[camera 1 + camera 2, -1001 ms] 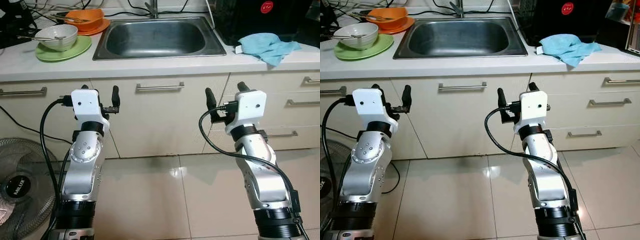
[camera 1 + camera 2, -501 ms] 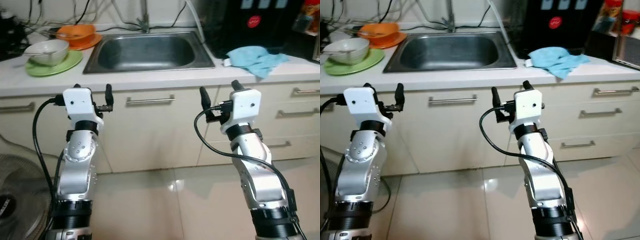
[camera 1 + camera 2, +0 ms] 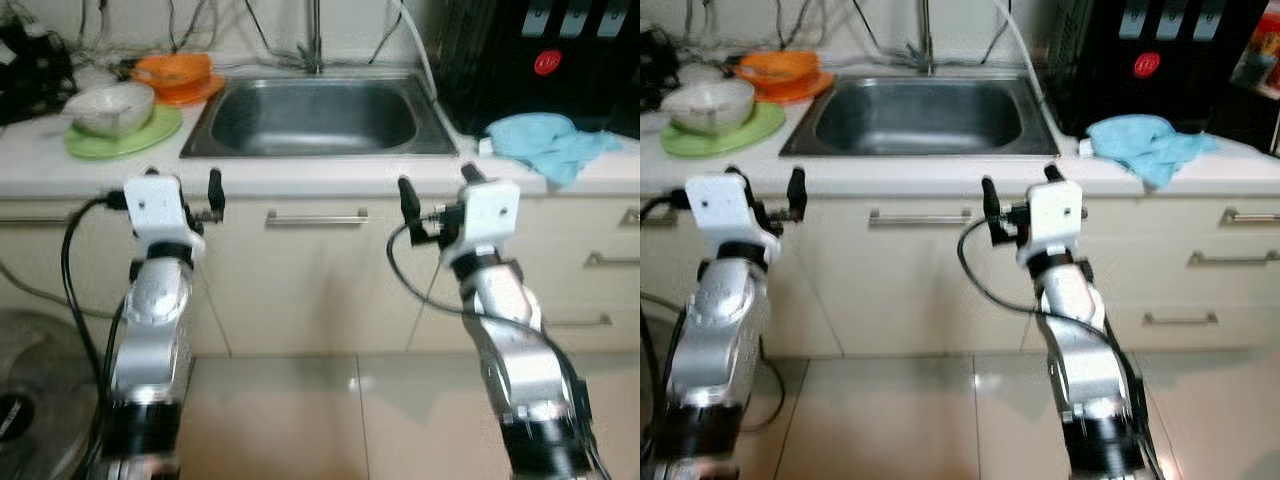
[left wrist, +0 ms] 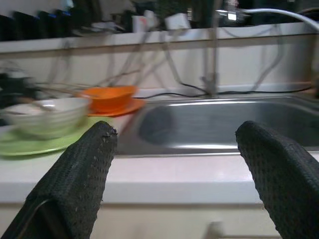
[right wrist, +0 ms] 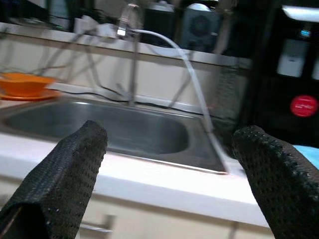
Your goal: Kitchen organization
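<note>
Bowls (image 3: pixel 118 107) left of sink (image 3: pixel 315 118), cloth (image 3: pixel 548 145) right.

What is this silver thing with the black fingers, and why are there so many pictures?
It is a robot helper in a kitchen. Two pictures come from cameras in its head, looking down at its arms. Two come from cameras on its wrists, peeking between its fingers. Its left hand and right hand are both open and hold nothing. On the counter are a sink, a white bowl on a green plate, an orange bowl on an orange plate, and a blue cloth.
</note>
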